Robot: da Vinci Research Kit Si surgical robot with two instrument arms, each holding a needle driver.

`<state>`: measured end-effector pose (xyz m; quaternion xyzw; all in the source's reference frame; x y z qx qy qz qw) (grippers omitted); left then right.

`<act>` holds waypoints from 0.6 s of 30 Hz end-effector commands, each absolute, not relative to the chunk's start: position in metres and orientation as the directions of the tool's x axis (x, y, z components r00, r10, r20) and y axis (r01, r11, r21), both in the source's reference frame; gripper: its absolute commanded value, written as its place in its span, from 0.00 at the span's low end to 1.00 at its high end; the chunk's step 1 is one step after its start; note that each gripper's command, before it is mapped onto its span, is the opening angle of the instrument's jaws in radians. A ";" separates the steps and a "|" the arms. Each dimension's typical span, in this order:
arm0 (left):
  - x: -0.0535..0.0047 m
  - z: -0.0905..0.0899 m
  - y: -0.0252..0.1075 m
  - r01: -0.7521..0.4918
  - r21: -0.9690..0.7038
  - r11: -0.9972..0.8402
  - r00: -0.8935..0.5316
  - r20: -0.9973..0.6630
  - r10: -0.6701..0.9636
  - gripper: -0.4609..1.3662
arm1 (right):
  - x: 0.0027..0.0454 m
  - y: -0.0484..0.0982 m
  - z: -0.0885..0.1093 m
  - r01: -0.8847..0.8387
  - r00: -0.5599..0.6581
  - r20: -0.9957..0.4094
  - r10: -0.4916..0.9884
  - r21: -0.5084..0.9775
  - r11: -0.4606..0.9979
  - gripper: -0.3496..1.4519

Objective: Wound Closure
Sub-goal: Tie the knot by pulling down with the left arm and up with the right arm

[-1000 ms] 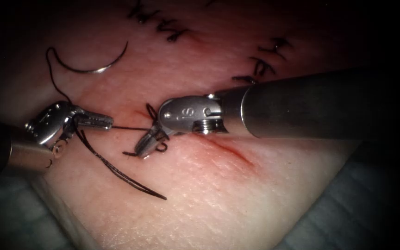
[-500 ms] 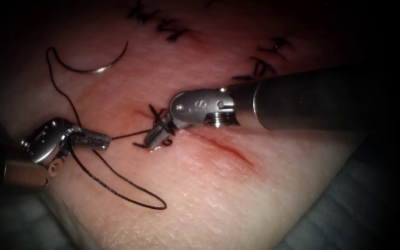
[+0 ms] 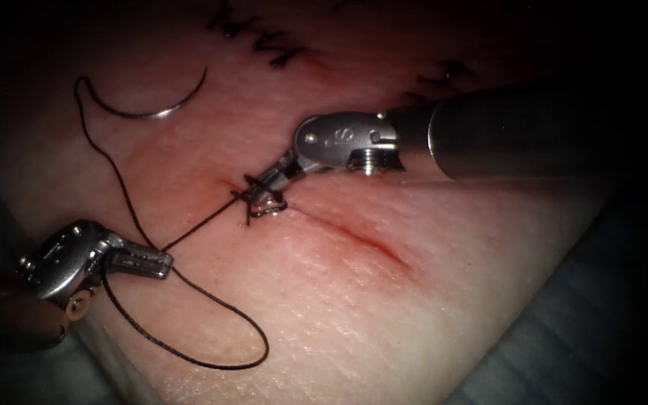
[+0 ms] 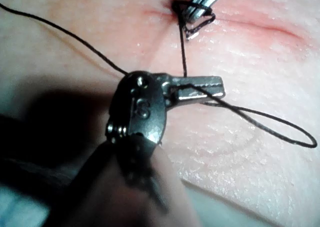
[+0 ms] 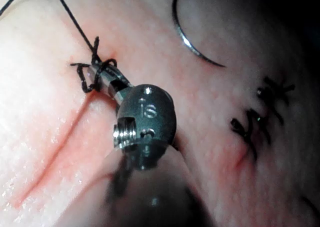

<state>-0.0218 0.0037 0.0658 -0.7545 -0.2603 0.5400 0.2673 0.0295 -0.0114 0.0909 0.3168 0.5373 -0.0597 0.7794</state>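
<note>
The curved needle (image 3: 148, 112) lies free on the tissue (image 3: 339, 322), left of the cut and not in it; it also shows in the right wrist view (image 5: 192, 44). My left tool (image 3: 157, 262) is shut on the thread (image 3: 196, 229), which runs taut up to a knot (image 3: 253, 199) at the cut's (image 3: 361, 240) left end. My right tool (image 3: 264, 184) is shut on the short thread end at that knot (image 5: 92, 69), with loops lying around its jaws. Slack thread forms a long loop (image 3: 256, 352) below the left tool (image 4: 210, 87).
Finished dark stitches (image 3: 279, 49) sit at the top and behind the right shaft (image 3: 444, 79), also seen in the right wrist view (image 5: 260, 122). Red fluid tints the cut. Blue-grey cloth (image 3: 564, 337) borders the tissue at lower right.
The left tool has drawn down and left with the thread while the right tool has lifted up and right. The loops are still around the right tool's jaws at the cut.
</note>
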 end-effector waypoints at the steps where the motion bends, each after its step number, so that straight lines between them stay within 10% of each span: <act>1: -0.0217 0.066 0.003 0.110 -0.682 -0.723 0.281 -0.676 0.681 0.06 | 0.0295 -0.011 0.091 0.429 0.416 -0.875 0.249 0.430 0.794 0.00; 18: -0.0225 0.061 0.000 0.139 -0.680 -0.720 0.277 -0.672 0.687 0.06 | 0.0291 -0.010 0.092 0.384 0.436 -0.859 0.269 0.449 0.807 0.00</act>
